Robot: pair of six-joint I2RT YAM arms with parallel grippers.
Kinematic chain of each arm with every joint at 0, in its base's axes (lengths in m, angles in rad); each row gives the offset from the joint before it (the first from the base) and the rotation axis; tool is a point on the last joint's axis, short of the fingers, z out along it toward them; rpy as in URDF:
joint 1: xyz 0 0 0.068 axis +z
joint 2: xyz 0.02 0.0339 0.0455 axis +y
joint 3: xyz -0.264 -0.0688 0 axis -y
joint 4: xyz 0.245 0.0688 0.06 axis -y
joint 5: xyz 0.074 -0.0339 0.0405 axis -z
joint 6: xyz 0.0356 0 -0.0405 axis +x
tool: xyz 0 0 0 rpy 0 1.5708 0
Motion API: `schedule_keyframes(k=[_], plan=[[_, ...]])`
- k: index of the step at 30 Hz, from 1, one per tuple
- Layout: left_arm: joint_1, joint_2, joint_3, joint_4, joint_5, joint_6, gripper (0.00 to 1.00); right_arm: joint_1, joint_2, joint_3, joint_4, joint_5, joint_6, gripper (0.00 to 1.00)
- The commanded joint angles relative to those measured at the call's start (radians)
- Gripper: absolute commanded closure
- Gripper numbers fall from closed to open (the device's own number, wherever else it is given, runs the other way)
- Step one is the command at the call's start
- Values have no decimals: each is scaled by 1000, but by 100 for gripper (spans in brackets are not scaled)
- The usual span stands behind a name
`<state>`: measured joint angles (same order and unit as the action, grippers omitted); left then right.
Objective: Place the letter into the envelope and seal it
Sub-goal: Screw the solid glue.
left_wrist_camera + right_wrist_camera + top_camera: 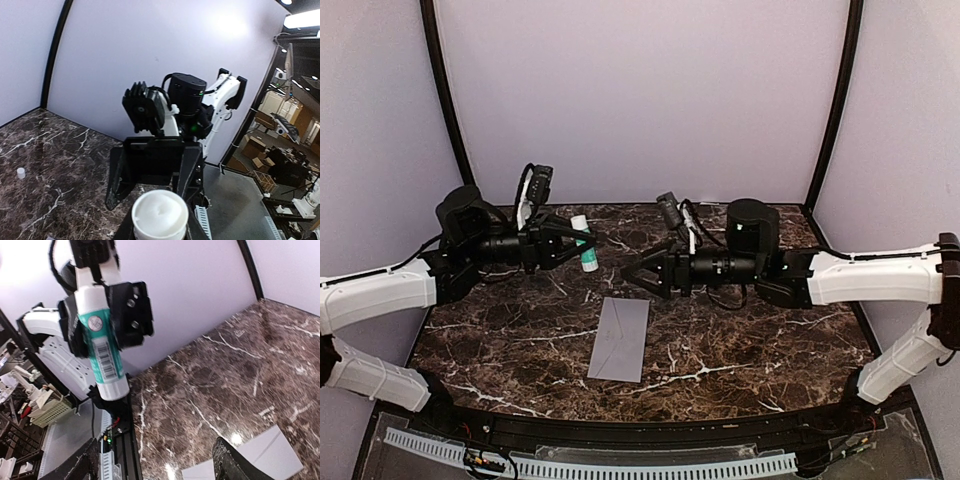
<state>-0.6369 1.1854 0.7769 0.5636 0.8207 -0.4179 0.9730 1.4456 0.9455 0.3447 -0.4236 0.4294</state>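
Top external view: the envelope (pixel 620 340) lies flat on the marble table (pixel 750 340), between the two arms and nearer the bases. Its triangular flap seams face up. The letter is not visible in any view, and whether it is inside the envelope cannot be told. The left gripper (pixel 565 245) pinches a glue stick (pixel 587 255) and holds it above the far side of the table. The right gripper (pixel 630 280) faces the stick with its jaws spread and holds nothing.

Left wrist view: the stick's near end shows a closed white cap, though the sealing step appears to be in hand. A small white cap-like item (pixel 21 173) stands on the table well apart from the arms.

Right wrist view: the stick is clamped across its green label, with the jaws pressed on its sides. A corner of the envelope shows below.

Recommended procedure:
- Uncap the stick and confirm that the flap is lifted before gluing.
- Use the free right gripper to pin the envelope body so that it cannot slide.
- Bring the glue end down onto the flap edge with light pressure.
- Draw the stick along both slanted edges, then fold the flap and press it down.
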Motion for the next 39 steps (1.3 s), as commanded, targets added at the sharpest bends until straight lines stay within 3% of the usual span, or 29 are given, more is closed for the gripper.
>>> schedule_keyframes(k=[1,18,28,33,39], plan=[[1,21,-3,186,207,-98,100,4,10,-7,296,-182,94,26],[-55,37,16,185,264,-104,100,105,143,119,333,-250,68,33],[-57,36,21,159,249,-85,100,111,167,114,373,-263,100,48],[-58,37,21,153,245,-82,100,111,175,113,386,-279,116,61],[-58,37,20,144,233,-76,100,112,184,118,383,-294,120,62]])
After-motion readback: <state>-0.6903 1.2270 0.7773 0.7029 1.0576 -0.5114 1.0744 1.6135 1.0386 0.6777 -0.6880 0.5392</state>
